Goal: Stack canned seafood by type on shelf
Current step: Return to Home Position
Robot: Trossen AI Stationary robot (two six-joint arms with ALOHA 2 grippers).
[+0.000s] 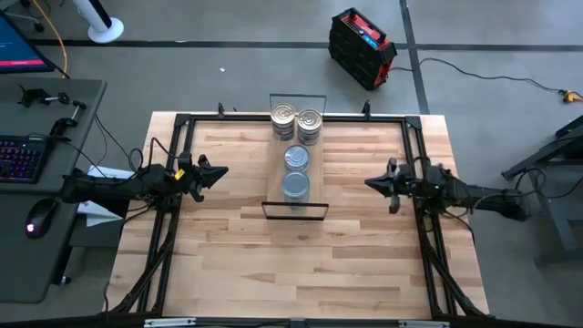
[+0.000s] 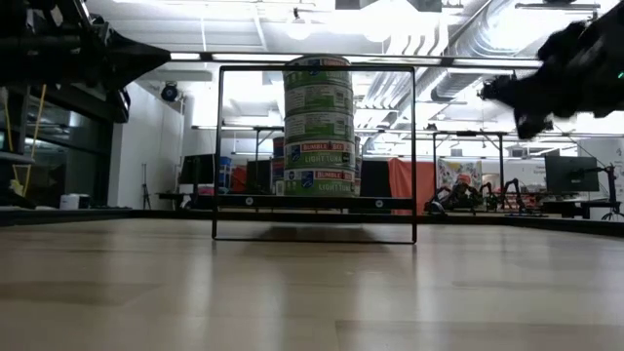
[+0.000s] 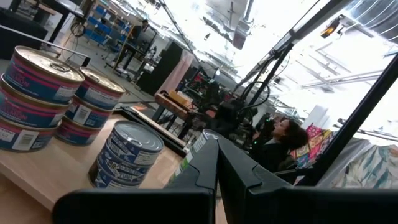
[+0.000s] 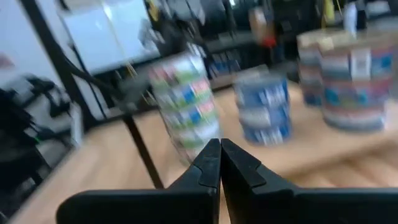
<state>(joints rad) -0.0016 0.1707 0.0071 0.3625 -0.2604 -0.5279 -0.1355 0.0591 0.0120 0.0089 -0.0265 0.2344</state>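
Note:
The shelf (image 1: 316,169), a light-wood plank with black wire frames at its two short ends, lies along the middle of the table. On it the canned seafood stands in stacks. Two silver-lidded stacks (image 1: 284,117) (image 1: 310,120) are at the far end, and two with blue-grey tops (image 1: 297,157) (image 1: 295,186) are nearer. The low view shows the nearest stack, green-labelled (image 2: 317,127), behind the wire frame. My left gripper (image 1: 224,171) hangs shut to the left of the shelf, and my right gripper (image 1: 368,183) hangs shut to its right. Both point at the shelf and are clear of the tins.
Black frame rails (image 1: 414,164) run along the table's left, right and far edges. Bare wood lies between the shelf and the near edge. A black-and-red case (image 1: 363,47) sits on the floor beyond the table. A desk with a keyboard (image 1: 18,157) stands to the left. A person (image 3: 283,138) shows in the room.

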